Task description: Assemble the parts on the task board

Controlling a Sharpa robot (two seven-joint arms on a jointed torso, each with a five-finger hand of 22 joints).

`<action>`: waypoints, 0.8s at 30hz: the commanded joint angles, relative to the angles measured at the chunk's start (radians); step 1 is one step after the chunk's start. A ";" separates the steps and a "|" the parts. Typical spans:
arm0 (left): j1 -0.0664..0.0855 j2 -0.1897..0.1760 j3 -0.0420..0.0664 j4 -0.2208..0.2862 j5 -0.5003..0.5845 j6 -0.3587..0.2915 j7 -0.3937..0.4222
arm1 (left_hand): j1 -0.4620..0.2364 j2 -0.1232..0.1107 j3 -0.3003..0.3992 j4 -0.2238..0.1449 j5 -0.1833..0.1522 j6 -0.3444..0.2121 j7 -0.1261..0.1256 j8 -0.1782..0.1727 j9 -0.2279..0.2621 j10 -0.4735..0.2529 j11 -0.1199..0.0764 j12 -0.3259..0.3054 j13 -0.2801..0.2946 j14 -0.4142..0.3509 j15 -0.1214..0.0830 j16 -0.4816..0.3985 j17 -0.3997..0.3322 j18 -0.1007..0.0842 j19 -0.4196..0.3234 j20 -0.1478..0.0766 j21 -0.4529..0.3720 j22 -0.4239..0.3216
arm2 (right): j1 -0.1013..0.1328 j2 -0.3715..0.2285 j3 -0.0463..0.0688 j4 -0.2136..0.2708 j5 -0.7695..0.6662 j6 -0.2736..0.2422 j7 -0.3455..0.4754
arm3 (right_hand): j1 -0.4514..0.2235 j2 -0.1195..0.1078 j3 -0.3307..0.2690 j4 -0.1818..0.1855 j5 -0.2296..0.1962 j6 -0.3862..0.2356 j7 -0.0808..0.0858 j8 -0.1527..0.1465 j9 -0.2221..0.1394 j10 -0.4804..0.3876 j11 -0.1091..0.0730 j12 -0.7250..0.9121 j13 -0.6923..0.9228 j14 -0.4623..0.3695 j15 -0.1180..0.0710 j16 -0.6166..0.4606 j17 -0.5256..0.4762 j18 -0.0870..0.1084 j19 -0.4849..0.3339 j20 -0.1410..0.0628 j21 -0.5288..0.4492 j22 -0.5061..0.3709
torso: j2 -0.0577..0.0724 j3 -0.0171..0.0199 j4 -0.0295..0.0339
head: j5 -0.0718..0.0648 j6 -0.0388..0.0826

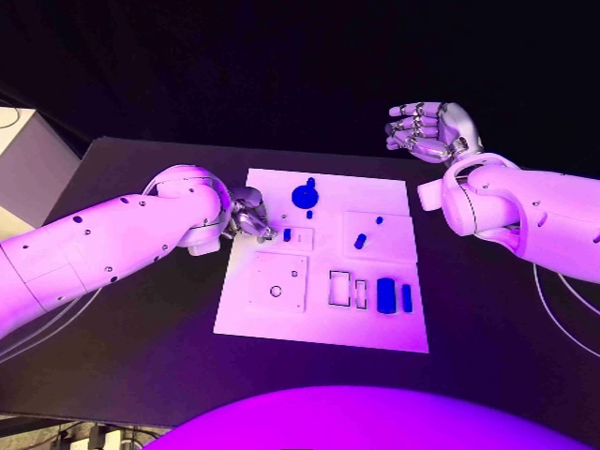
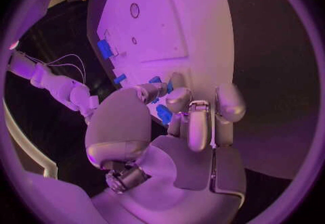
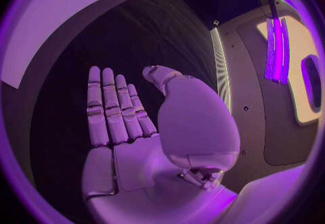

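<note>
Risk check from my end, biggest item down.

Black counter point(image 1: 138, 309): no issue, but anything knocked off the board lands dark-on-dark and I'd lose it.

White rectangular task board point(image 1: 321, 314): lies flat in the middle of the counter and I see nothing holding it down. My left robot hand point(image 1: 250, 217) is working at its left edge. If I push sideways instead of straight down, I expect the board to slide or turn, and every socket target shifts.

Right robot hand point(image 1: 431, 129): raised off the counter beyond the board's far right corner, fingers apart and flat in its wrist view, holding nothing. Low risk, though it can't brace the board from there.

Left robot hand: fingers curled in over the board's edge. In the left wrist view a small blue part point(image 2: 163, 114) sits right at the fingertips point(image 2: 177, 99), but I can't tell whether it's pinched or only touched. If the hold is loose, it could tilt or drop on the next move.

Round blue disc part point(image 1: 306, 196): on the board's far half, close to the left robot hand. A wide swing could clip it.

Small blue peg point(image 1: 361, 241) mid-board and the blue blocks point(image 1: 385, 295) lying flat at the near right: well apart from both hands, but a shunted board could shift them.
</note>
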 commanded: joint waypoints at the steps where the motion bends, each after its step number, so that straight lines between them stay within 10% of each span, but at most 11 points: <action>1: -0.007 0.004 -0.006 -0.008 0.008 0.038 -0.010 | -0.005 0.005 0.137 -0.136 -0.002 -0.002 -0.005 0.002 0.000 0.000 0.005 -0.003 0.001 0.106 0.001 0.003 0.263 -0.009 -0.008 0.001 -0.004 -0.001 | -0.001 0.000 0.000 0.002 -0.002 0.015 0.008 | -0.008 0.003 -0.006 0.002 0.005 0.010 0.070 -0.003 -0.001 0.000 0.004 -0.005 -0.001 0.001 0.003 -0.003 -0.001 0.005 0.000 0.007 0.000 -0.001 | 0.000 -0.0011 0.0015 | -0.001 0.000; 14: -0.006 0.004 -0.006 -0.013 -0.004 0.005 -0.011 | -0.071 -0.017 -0.121 0.003 -0.020 -0.001 -0.011 0.002 -0.005 -0.002 0.000 -0.006 0.010 0.106 -0.004 0.003 0.263 -0.008 -0.008 -0.002 -0.013 -0.009 | -0.001 0.000 0.000 0.002 -0.002 0.016 0.007 | -0.008 0.004 -0.007 0.002 0.005 0.010 0.070 -0.004 -0.001 0.000 0.004 -0.005 -0.001 0.001 0.003 -0.004 -0.002 0.005 0.000 0.007 0.000 -0.003 | 0.000 -0.0018 0.0013 | -0.002 0.000; 24: -0.006 -0.002 -0.006 -0.008 -0.008 -0.002 -0.010 | -0.061 -0.038 -0.188 0.039 -0.020 -0.002 -0.011 -0.001 -0.009 -0.005 0.000 -0.008 0.011 0.106 -0.004 0.003 0.263 -0.007 -0.008 -0.003 -0.016 -0.011 | -0.002 -0.003 0.000 0.003 -0.002 0.016 0.006 | -0.009 0.004 -0.007 0.002 0.005 0.009 0.071 -0.004 -0.001 0.000 0.004 -0.005 -0.001 0.001 0.003 -0.004 -0.002 0.005 0.000 0.007 0.000 -0.003 | 0.000 -0.0018 0.0008 | -0.003 0.000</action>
